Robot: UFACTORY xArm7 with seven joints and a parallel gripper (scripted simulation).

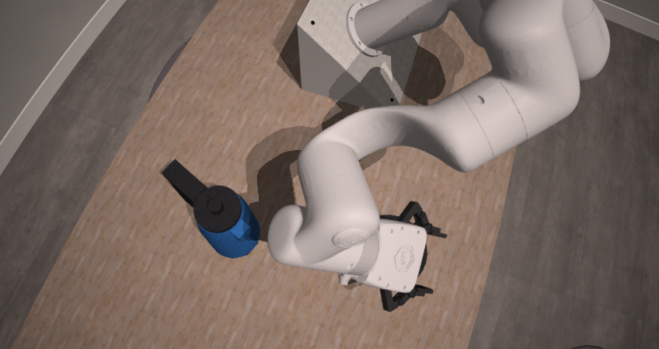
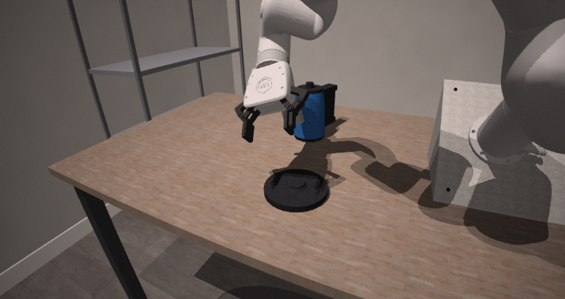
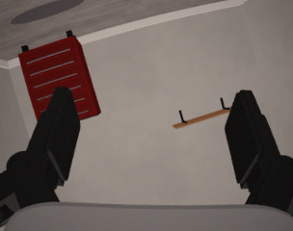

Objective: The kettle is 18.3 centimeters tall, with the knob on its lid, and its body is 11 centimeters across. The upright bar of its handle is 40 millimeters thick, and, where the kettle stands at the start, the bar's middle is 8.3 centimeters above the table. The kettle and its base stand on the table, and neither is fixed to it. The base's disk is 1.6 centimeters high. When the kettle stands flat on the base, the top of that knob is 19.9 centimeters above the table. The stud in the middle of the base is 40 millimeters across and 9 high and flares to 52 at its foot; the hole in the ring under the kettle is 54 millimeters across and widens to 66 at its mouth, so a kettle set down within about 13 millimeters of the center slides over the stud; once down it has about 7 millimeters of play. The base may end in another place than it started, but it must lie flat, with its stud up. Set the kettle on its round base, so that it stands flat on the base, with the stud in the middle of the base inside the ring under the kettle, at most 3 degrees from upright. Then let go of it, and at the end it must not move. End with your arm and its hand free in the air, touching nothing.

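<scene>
The blue kettle (image 1: 228,243) (image 2: 311,116) stands upright on the table, with a black lid and knob. Its black handle (image 1: 185,183) (image 2: 330,104) points away from the gripper. The round black base (image 2: 277,195) lies flat, stud (image 2: 295,182) up, nearer the exterior camera than the kettle; the arm hides most or all of it in the top view. My gripper (image 1: 439,263) (image 2: 268,134) (image 3: 153,107) is wide open and empty, raised above the table and tilted, its fingers facing away from the kettle. Neither kettle nor base shows in the wrist view.
The arm's pale mounting block (image 1: 321,64) (image 2: 438,137) stands on the wooden table (image 1: 138,253) (image 2: 178,185). A metal shelf unit (image 2: 170,60) stands behind the table. The wrist view shows a red cabinet (image 3: 55,69) and a wooden hook rail (image 3: 201,118) in the background.
</scene>
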